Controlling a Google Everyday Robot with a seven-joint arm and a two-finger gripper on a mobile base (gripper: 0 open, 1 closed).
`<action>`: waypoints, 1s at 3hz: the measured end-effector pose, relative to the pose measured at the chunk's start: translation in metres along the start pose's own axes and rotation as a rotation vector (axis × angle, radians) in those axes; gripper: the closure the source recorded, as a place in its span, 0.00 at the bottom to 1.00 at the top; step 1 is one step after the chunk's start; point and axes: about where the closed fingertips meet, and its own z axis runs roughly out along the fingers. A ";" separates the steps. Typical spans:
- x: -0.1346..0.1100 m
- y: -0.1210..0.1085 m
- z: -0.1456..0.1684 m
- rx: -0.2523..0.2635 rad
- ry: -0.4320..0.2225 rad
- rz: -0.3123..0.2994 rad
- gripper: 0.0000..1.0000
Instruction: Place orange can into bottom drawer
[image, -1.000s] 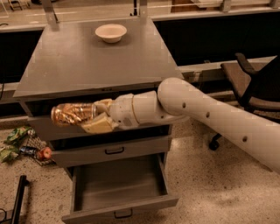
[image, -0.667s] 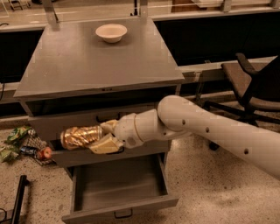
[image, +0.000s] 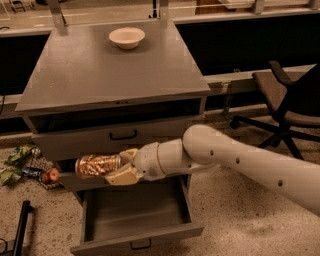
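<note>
The orange can (image: 97, 165) lies sideways, shiny golden-orange with mottled print. My gripper (image: 119, 167) is shut on its right end and holds it in the air in front of the middle drawer, above the left part of the bottom drawer (image: 135, 235). The bottom drawer is pulled open and shows a bare grey floor, with a small black handle on its front. My white arm (image: 240, 165) reaches in from the right.
A cream bowl (image: 127, 37) sits at the back of the grey cabinet top (image: 110, 70). Snack bags and a red item (image: 25, 165) lie on the floor at the left. A black office chair (image: 285, 105) stands at the right. A dark pole (image: 20, 227) lies lower left.
My gripper has carried the can downward and a little to the right, from the top drawer's level to just above the open bottom drawer.
</note>
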 end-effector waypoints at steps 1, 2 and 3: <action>0.091 0.011 0.038 -0.067 0.023 0.114 1.00; 0.160 0.011 0.065 -0.095 0.097 0.173 1.00; 0.229 -0.005 0.074 -0.023 0.255 0.191 1.00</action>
